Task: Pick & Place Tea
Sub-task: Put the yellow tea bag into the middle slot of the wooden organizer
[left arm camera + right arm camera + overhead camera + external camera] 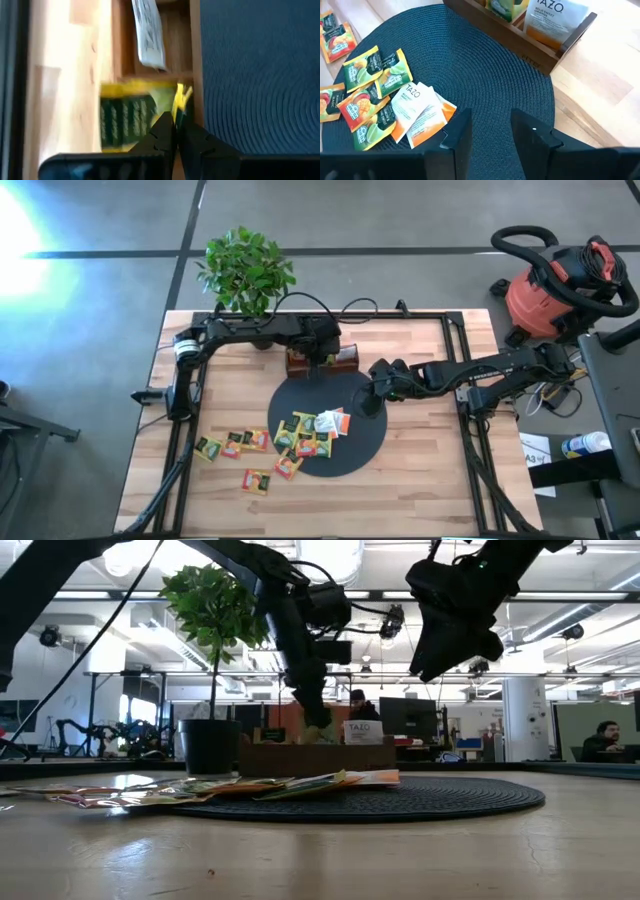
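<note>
The tea sachets, green, yellow, orange-red and white-with-orange, lie in a loose heap point(315, 430) on the black disc point(310, 392), and several more point(232, 445) lie on the table to its left. My left gripper point(322, 358) hangs over the brown wooden tray point(345, 360) at the disc's far edge, shut on a yellow-green sachet. Another yellow-green sachet point(125, 117) lies in the compartment below it, and a white one point(150, 35) stands in the neighbouring compartment. My right gripper point(490, 122) is open, raised above the disc near the white-with-orange sachets point(420, 112). My left gripper pinches the yellow-green sachet by one edge point(180, 102) between its two fingertips point(165, 130), coming from above and pointing down. The sachet shows edge-on beyond the fingertips, upright over a tray compartment; whether its lower end touches the tray I cannot tell.
A potted plant point(245, 270) stands at the table's far edge beside the tray. A red shop vacuum point(560, 285) sits on the floor beyond the table's right far corner. The near edge of the table point(400, 490) is bare wood.
</note>
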Robot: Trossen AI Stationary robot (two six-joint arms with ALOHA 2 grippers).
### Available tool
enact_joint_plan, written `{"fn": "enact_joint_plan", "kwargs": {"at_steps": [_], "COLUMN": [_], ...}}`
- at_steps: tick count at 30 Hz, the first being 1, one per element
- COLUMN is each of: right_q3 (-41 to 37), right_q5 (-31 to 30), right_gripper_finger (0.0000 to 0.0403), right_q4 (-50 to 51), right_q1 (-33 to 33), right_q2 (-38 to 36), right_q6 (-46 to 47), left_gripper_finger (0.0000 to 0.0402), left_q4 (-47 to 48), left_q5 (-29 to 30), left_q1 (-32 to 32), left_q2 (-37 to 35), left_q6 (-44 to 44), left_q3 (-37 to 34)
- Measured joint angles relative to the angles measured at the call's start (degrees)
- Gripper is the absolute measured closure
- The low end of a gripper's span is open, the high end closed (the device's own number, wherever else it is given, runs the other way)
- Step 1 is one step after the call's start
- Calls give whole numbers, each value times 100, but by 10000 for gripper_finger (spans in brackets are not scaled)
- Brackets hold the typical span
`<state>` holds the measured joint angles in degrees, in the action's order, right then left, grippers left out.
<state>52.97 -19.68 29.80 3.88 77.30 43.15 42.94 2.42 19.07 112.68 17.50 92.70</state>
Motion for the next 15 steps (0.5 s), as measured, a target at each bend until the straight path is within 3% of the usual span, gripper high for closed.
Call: {"fn": "enact_joint_plan", "kwargs": {"at_steps": [8, 15], "right_q3": [-2, -2], "right_q5": [5, 8], "right_gripper_finger": [279, 271], "right_q4": [-4, -4], "right_q1": [0, 0], "right_q2": [2, 2], "right_q6": [34, 40], "left_gripper_finger": [399, 355], "left_q4": [-295, -86], "left_q5": [112, 245], "left_q1": [4, 20], "left_q2": [-7, -7], "left_q6": [40, -107], "left_q3": [27, -6]}}
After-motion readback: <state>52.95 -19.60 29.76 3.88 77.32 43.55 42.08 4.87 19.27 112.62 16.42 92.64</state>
